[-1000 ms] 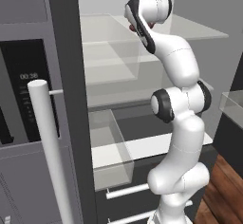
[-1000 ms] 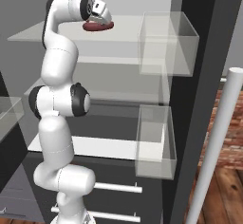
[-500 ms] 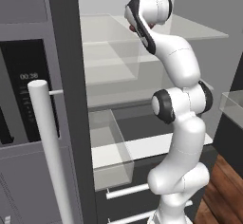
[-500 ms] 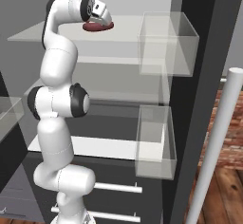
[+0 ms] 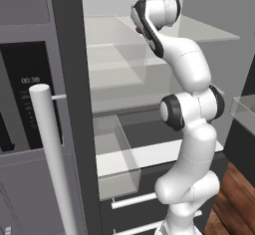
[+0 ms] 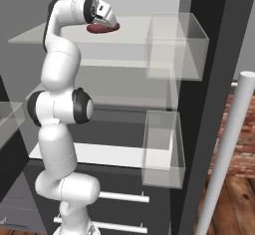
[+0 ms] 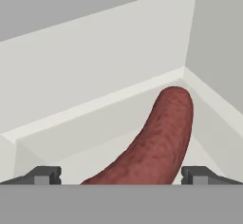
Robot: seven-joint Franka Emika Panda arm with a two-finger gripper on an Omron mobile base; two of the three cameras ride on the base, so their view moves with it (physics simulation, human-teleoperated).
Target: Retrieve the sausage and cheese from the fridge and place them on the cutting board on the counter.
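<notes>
The fridge (image 5: pixel 64 55) stands with both doors swung open. On its top glass shelf (image 6: pixel 55 35) lies the sausage (image 7: pixel 161 142), a reddish-brown link that also shows in the right base view (image 6: pixel 103 28) and as a sliver (image 5: pixel 138 30) behind the wrist. My gripper (image 7: pixel 121 175) is open, reaching onto that shelf. Its fingertips (image 7: pixel 45 174) straddle the near end of the sausage with a gap on each side. The sausage's far end points into the shelf's back right corner. The cheese, the cutting board and the counter are out of view.
Clear door bins (image 6: pixel 174 45) hang on the right door, with another (image 5: pixel 114 154) on the left door. Long silver handles (image 5: pixel 50 144) (image 6: pixel 224 154) stick out near the base. A lower glass shelf (image 5: pixel 124 74) and white-handled drawers (image 6: pixel 119 196) lie below my arm.
</notes>
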